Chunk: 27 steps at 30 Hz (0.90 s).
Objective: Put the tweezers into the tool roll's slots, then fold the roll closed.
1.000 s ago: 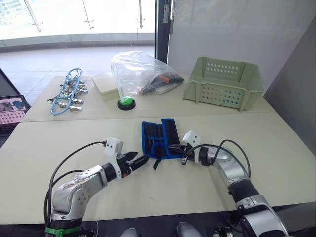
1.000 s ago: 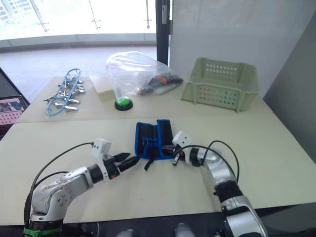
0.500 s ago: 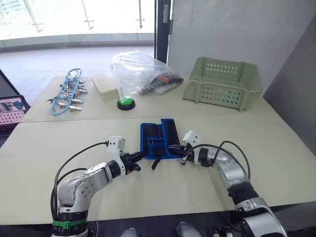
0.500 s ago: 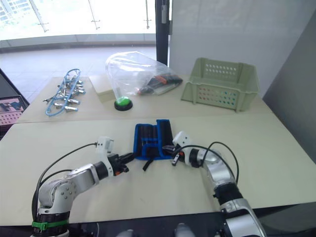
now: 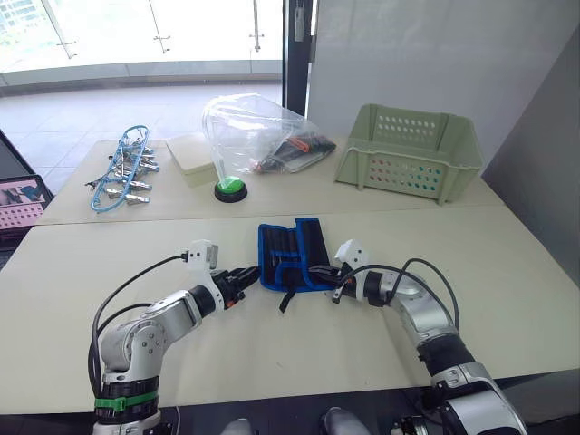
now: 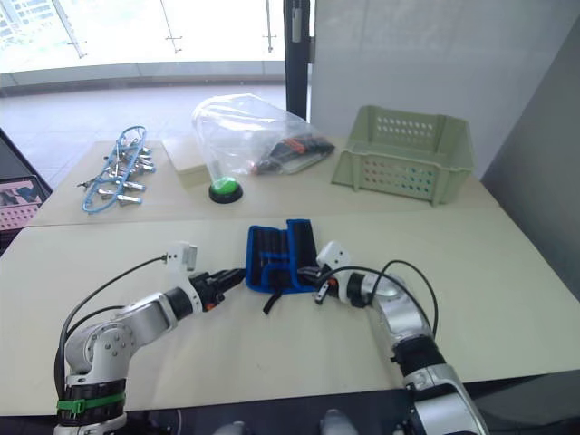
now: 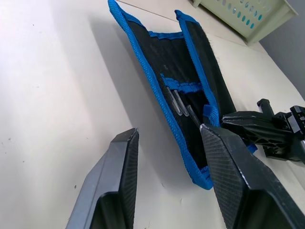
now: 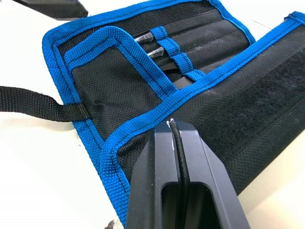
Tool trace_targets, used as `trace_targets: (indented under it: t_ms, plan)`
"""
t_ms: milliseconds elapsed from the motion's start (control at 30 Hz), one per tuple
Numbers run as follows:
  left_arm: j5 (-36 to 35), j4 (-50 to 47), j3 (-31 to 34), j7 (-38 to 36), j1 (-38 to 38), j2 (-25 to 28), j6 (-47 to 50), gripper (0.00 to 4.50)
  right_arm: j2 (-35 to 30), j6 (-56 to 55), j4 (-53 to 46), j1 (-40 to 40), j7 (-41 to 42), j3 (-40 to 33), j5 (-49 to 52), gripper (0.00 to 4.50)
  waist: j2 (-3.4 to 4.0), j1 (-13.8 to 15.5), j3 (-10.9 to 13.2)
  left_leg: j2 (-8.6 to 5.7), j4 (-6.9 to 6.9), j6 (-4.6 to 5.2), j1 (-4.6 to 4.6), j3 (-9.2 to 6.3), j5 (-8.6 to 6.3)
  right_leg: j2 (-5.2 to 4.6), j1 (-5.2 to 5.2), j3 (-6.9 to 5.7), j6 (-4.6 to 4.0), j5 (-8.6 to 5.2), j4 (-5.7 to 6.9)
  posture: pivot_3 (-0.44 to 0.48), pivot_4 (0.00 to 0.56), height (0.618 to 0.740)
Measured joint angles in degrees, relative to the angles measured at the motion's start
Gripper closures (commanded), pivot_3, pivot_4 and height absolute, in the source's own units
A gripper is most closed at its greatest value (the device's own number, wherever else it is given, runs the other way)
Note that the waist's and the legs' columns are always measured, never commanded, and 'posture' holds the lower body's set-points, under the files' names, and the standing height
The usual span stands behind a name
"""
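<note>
Now that the left gripper (image 7: 167, 157) has been swung over, fingers part open and empty, to the roll (image 5: 292, 255), with the right gripper (image 8: 177, 143) clamped on its flap, folding looks set up.

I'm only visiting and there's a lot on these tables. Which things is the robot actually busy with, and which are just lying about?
Part of the job:
- tool roll, partly folded
- tweezers tucked in its slots
- left gripper, open beside the roll
- right gripper, pressed shut on the roll's edge

Just lying about:
- green basket
- clear plastic bag
- green button
- clips on blue cord
</note>
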Motion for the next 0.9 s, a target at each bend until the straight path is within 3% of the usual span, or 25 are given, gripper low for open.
trace_targets:
  t_ms: [167, 400, 733, 900]
  plan:
    - [0.7, 0.0, -2.5, 0.6, 0.7, -1.6, 0.4, 2.41, 0.0, 0.0, -0.2, 0.0, 0.0, 0.0, 0.0, 4.50, 0.00, 0.0, 0.0, 0.01, -0.04, 0.00, 0.00, -0.01, 0.00, 0.01, 0.00, -0.01, 0.00, 0.00, -0.02, 0.000, 0.150, 0.740]
    - [-0.3, -0.1, -2.5, 0.6, 0.9, -2.4, 1.6, 4.48, 0.0, 0.1, -0.4, 0.2, -0.1, 0.0, 0.0, 4.50, 0.00, 0.0, 0.0, 0.00, -0.04, 0.00, -0.01, -0.01, 0.00, 0.00, 0.00, -0.01, 0.00, 0.00, -0.05, 0.000, 0.150, 0.740]
    - [2.6, 2.8, -3.7, -3.0, -0.6, 5.2, -0.5, 4.48, 0.0, 6.7, -3.6, -0.5, 2.5, 1.0, 1.1, 4.50, 0.00, -1.1, 0.0, 0.02, -0.18, 0.00, -0.05, -0.11, 0.00, 0.08, -0.10, 0.00, 0.00, 0.00, -0.10, 0.000, 0.150, 0.740]
    - [5.8, 4.5, -6.1, -3.6, -4.3, 6.3, -0.9, 4.48, 0.0, 8.0, -3.8, -2.0, 2.6, 2.0, 0.5, 4.50, 0.00, -0.9, 0.0, -0.02, -0.17, -0.01, -0.09, -0.12, 0.00, 0.03, -0.11, -0.02, 0.00, 0.00, -0.11, 0.000, 0.150, 0.740]
